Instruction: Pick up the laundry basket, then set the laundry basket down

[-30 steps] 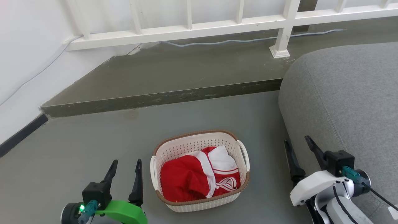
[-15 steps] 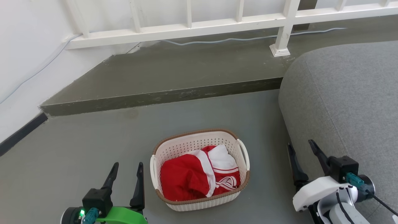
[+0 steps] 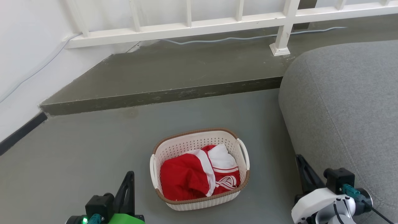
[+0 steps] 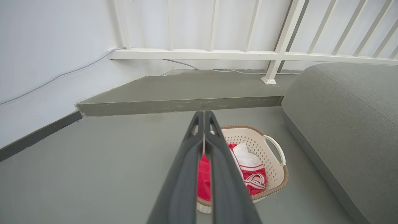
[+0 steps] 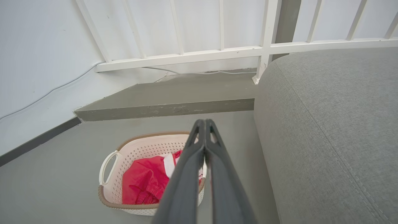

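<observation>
Two white handles point(image 3: 243, 152) flank the small cream perforated laundry basket point(image 3: 192, 143), rounded-rectangular with a brown woven-look rim, standing on the grey floor point(image 3: 77, 155) beside a grey sofa point(image 3: 342, 102). Crumpled red-and-white clothing point(image 3: 189, 179) lies inside it. Either side, left gripper point(image 3: 130, 175) and right gripper point(image 3: 300, 159) have fingers pressed together, holding nothing, clear of the basket.
</observation>
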Robot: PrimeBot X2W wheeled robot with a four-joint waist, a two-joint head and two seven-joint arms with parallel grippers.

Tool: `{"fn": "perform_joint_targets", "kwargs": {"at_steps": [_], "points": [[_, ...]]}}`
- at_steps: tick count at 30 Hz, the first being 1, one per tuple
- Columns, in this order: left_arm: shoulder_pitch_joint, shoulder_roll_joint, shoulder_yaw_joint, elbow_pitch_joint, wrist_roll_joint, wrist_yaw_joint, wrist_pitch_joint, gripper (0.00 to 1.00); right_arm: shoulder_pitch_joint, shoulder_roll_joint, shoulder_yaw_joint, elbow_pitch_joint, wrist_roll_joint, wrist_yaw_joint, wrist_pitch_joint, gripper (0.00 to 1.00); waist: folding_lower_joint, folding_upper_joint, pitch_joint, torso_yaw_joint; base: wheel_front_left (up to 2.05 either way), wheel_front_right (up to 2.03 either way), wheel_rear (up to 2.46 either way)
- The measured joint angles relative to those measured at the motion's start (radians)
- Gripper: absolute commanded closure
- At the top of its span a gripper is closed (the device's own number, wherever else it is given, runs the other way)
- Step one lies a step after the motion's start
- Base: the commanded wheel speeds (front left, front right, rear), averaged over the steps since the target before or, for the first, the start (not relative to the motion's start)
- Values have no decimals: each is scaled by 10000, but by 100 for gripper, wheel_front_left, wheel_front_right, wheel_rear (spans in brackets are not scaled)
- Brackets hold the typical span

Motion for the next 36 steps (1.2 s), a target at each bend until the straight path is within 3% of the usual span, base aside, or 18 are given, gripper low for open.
{"fn": "perform_joint_targets", "kwargs": {"at_steps": [36], "points": [[32, -48, 959, -88, -4265, -560, 802, 100, -41, 320, -1252, -224, 4334, 690, 899, 100, 0, 0, 3, -21, 0, 0, 0]]}}
